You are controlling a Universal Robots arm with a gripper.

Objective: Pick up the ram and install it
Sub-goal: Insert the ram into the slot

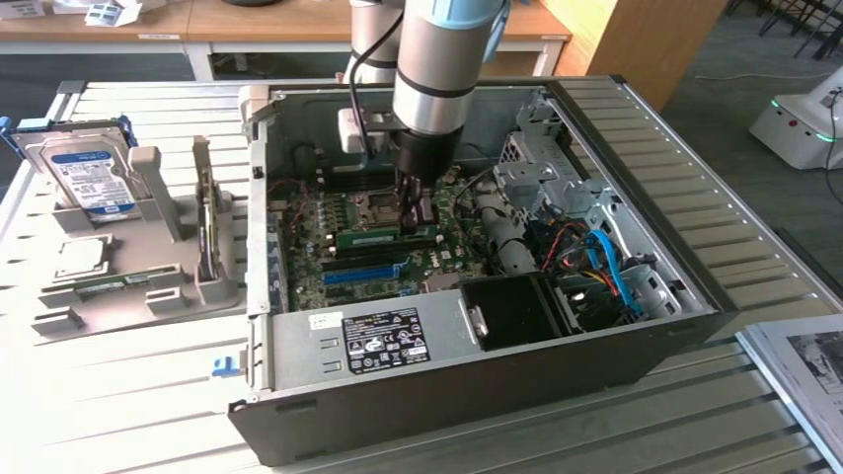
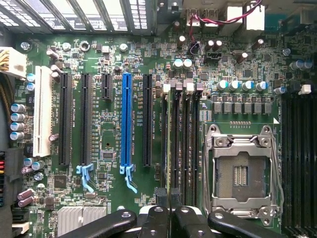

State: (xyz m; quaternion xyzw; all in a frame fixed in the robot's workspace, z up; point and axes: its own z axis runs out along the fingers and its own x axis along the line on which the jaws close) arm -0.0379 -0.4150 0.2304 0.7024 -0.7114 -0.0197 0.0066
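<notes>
ram (image 1: 385, 235): thin green stick standing on its edge, low in the computer case (image 1: 685, 296), at the black slots (image 2: 185, 144) between blue slot (image 2: 126, 119) and chip socket (image 2: 241, 171) | long side: runs along those slots | gripper (image 1: 415, 219): right above it, fingers pressed close, pinching its top edge

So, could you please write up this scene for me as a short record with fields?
Setting: open computer case on a slatted table
Arm: gripper shut, low inside the case over the motherboard
Nearest: ram on edge beside the processor socket; whether it is gripped is unclear
Slot: blue slot, empty
Outside: hard drive on a grey stand
</notes>
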